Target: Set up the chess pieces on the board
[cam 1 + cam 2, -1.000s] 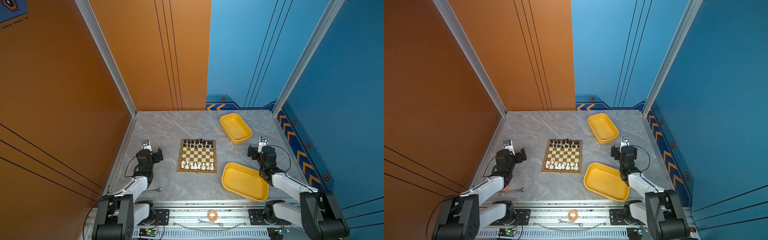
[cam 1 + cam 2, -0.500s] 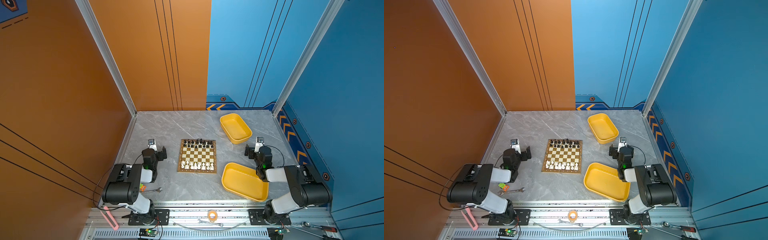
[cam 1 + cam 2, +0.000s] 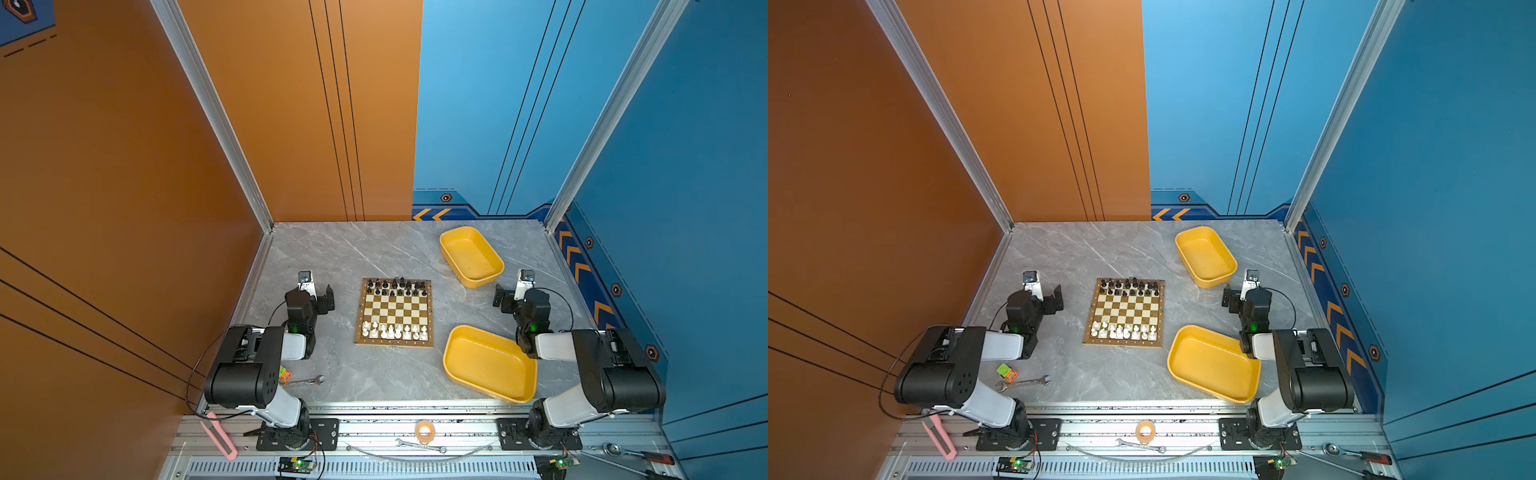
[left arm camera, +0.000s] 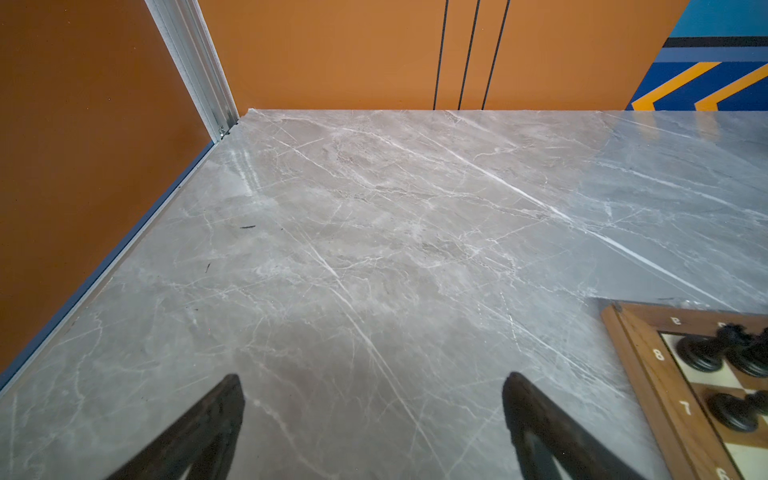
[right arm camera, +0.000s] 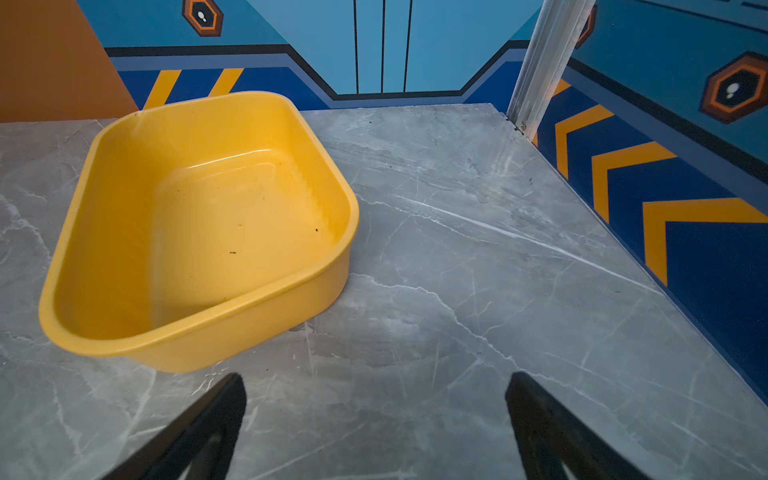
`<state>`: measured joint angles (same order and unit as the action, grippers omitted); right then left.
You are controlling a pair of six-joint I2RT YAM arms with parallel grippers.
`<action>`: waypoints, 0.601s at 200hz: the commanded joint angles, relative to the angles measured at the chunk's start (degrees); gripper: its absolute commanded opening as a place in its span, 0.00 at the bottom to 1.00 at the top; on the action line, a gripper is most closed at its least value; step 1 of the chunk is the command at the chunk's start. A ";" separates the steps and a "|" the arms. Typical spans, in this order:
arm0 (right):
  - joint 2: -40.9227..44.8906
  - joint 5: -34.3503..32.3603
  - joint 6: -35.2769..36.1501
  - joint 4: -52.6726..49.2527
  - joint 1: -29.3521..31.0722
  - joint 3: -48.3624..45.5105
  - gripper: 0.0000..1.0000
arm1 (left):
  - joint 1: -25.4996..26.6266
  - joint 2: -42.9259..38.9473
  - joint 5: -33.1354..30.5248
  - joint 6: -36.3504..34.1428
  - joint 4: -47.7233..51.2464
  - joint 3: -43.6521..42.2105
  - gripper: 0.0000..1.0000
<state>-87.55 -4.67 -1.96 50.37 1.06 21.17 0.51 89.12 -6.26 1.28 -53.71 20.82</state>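
Left wrist shows the board (image 4: pixel 640 357); right wrist, a tray (image 5: pixel 232 328).

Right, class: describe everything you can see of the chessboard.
The board is square and flat, wood-looking, with golden-brown and cream checkers and a brown border bearing white numerals. It lies in the middle of the grey marbled table. Its far edge carries black pieces, its near edge white pieces; nothing else touches it.
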 commanded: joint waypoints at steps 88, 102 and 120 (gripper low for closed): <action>-0.25 0.60 -1.03 -1.15 -0.18 0.86 1.00 | 1.41 0.24 -3.49 -1.28 1.33 1.00 0.98; -0.26 0.58 -1.01 -1.15 -0.18 0.92 1.00 | 1.42 0.21 -3.49 -1.29 1.30 0.98 0.98; -0.39 0.71 -1.19 -1.53 -0.35 1.06 1.00 | 1.42 0.24 -3.45 -1.34 1.32 0.96 0.98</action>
<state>-87.55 -4.64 -1.96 50.06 1.06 21.17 1.58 89.12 -8.62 0.84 -52.90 20.82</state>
